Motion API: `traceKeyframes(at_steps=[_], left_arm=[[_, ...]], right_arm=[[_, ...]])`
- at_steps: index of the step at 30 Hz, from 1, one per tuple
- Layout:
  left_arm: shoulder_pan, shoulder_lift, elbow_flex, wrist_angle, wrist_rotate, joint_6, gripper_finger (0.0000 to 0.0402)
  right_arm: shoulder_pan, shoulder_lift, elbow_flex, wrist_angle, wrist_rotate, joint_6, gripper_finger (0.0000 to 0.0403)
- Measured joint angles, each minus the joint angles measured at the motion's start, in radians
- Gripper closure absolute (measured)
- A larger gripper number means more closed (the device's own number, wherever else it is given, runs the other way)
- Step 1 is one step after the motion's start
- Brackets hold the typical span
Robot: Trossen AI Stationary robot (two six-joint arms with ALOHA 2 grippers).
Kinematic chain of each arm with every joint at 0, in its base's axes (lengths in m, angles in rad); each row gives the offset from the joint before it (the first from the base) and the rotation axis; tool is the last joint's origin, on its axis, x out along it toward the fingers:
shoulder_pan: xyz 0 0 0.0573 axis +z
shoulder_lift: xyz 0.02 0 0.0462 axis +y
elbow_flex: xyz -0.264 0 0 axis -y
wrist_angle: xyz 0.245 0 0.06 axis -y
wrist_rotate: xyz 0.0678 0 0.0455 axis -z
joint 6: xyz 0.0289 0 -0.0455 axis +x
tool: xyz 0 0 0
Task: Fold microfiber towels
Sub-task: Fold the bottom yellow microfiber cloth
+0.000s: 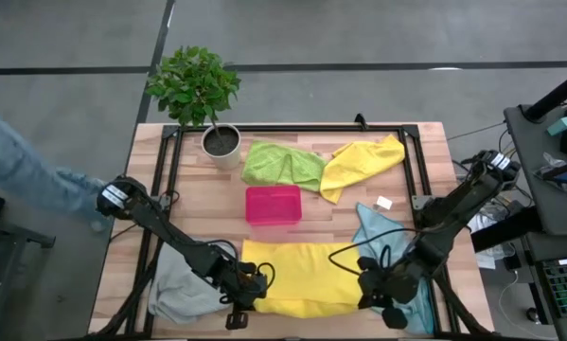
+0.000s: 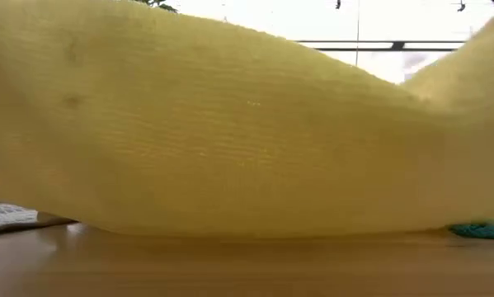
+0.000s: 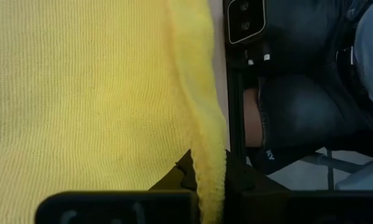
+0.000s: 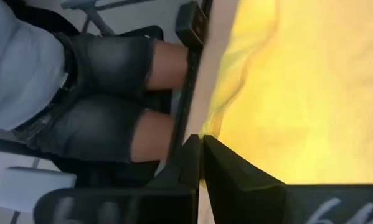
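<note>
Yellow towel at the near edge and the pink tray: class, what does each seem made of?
Yellow towel: soft knitted cloth, probably microfiber; fine ribbed weave, matte, drapes and wrinkles. Pink tray: likely rigid plastic; smooth, even colour, clean rectangular rim.

Even, soft light over the surface (image 1: 292, 170) from above, bright with no hard shadows; the potted plant (image 1: 194, 85) throws only a faint patch beside it. Down low, the yellow towel (image 2: 230, 140) fills the lens, weave showing but soft, with a blown-out white band of backlight along the top. The right wrist camera blurs badly up close: the dark end effector's fingers smear, and the yellow cloth glares warm.
</note>
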State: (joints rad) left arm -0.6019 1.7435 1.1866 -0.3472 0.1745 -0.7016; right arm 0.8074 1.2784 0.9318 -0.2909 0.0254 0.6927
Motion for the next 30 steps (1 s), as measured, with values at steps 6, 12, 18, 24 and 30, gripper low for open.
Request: traceKeyframes(at_steps=[6, 12, 18, 24, 30], left_arm=[[-0.009, 0.0, -0.002, -0.001, 0.001, 0.0, 0.0402], [0.0, 0.0, -0.021, -0.023, 0.0, 0.029, 0.0402], [0.041, -0.001, -0.031, -0.153, -0.02, 0.032, 0.0402], [0.097, -0.002, -0.031, -0.207, -0.066, 0.086, 0.0402], [0.163, -0.003, -0.031, -0.278, -0.088, 0.156, 0.0402]], right_arm=[[0.0, 0.049, -0.001, -0.135, -0.025, 0.093, 0.0394], [-0.007, 0.097, -0.002, -0.206, 0.04, 0.098, 0.0394], [-0.036, 0.091, -0.002, -0.332, 0.166, 0.109, 0.0394], [-0.094, 0.097, -0.002, -0.402, 0.21, 0.095, 0.0394], [-0.148, 0.095, -0.002, -0.479, 0.239, 0.064, 0.0394]])
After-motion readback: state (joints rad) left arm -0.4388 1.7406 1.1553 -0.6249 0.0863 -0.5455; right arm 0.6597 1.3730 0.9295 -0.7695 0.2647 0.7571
